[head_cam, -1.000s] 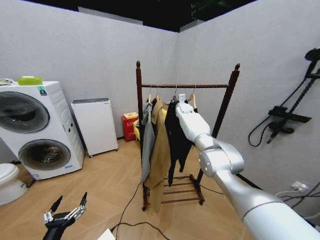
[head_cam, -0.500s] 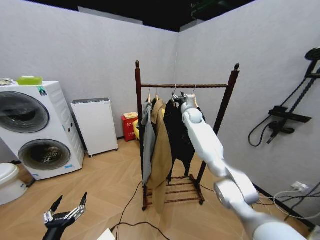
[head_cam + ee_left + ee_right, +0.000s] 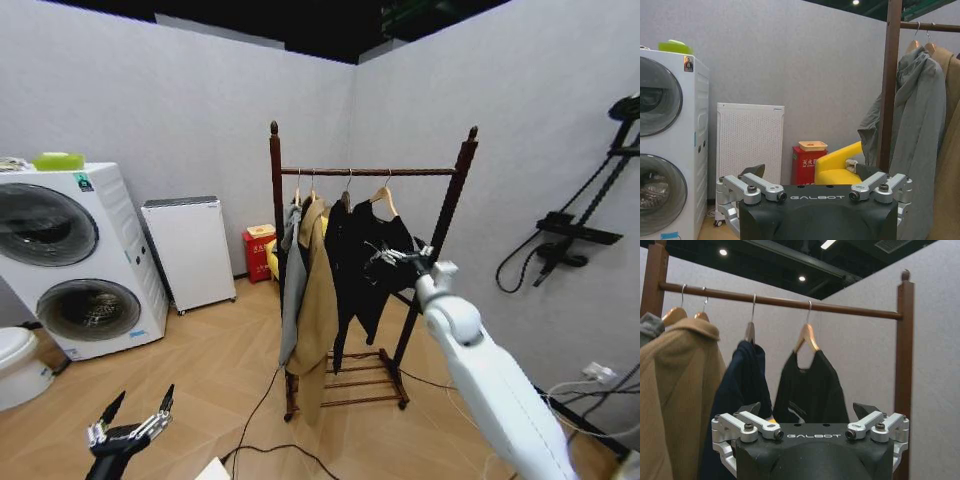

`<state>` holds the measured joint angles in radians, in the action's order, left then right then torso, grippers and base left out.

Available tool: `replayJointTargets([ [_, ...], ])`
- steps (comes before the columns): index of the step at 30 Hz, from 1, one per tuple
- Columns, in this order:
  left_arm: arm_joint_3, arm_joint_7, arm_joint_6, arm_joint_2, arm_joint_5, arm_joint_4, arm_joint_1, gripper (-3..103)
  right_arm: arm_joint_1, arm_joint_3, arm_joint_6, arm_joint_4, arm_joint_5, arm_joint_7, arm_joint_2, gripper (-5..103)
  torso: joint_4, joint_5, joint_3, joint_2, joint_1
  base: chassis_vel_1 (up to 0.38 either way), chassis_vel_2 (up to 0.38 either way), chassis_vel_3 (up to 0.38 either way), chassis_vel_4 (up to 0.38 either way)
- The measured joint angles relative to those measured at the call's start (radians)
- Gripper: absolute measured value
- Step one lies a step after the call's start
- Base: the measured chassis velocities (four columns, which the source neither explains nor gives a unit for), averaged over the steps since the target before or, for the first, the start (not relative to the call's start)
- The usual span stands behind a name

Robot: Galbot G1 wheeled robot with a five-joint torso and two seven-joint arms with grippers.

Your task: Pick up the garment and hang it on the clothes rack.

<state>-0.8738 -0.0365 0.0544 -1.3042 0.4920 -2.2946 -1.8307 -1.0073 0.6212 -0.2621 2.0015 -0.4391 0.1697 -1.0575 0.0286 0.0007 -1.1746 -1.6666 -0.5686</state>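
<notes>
Grey-walled room, wood floor [image 3: 220, 370], washer [image 3: 70, 260], clothes rack [image 3: 365, 172]

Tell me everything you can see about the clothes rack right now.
The clothes rack is tall, dark reddish-brown wood: two posts with ball tops, one horizontal rail and a slatted low shelf near the floor. It stands in the room's corner on the wooden floor. Four hangers hang on the rail, carrying a grey garment, a tan coat, a long black garment and a black T-shirt. The right gripper is open beside the T-shirt.

Laundry room: washing machine [image 3: 60, 255], clothes rack [image 3: 372, 172].
</notes>
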Motion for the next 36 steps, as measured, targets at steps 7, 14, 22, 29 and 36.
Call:
replayJointTargets([
  [7, 0.0, 0.0, 0.0, 0.0, 0.0, 0.0, 0.0, 100, -0.38, 0.178, 0.132, 0.136, 0.057, -0.055, -0.155, 100, 0.0004, -0.0007, 0.0, 0.0, 0.0, 0.0, 0.0, 0.0, 0.0],
  [14, 0.0, 0.0, 0.0, 0.0, 0.0, 0.0, 0.0, 100, -0.567, 0.21, 0.205, 0.255, 0.061, -0.072, -0.254, 100, -0.0005, -0.001, 0.0, 0.0, 0.0, 0.0, 0.0, 0.0, 0.0],
  [22, 0.0, 0.0, 0.0, 0.0, 0.0, 0.0, 0.0, 100, -0.635, 0.195, 0.22, 0.281, 0.126, -0.066, -0.286, 100, -0.0004, -0.0008, 0.0, 0.0, 0.0, 0.0, 0.0, 0.0, 0.0],
  [29, 0.0, 0.0, 0.0, 0.0, 0.0, 0.0, 0.0, 100, -0.633, 0.192, 0.213, 0.281, 0.127, -0.063, -0.285, 100, -0.0004, -0.0008, 0.0, 0.0, 0.0, 0.0, 0.0, 0.0, 0.0],
  [36, 0.0, 0.0, 0.0, 0.0, 0.0, 0.0, 0.0, 100, -0.628, 0.19, 0.211, 0.278, 0.127, -0.063, -0.284, 100, -0.0003, -0.0008, 0.0, 0.0, 0.0, 0.0, 0.0, 0.0, 0.0],
])
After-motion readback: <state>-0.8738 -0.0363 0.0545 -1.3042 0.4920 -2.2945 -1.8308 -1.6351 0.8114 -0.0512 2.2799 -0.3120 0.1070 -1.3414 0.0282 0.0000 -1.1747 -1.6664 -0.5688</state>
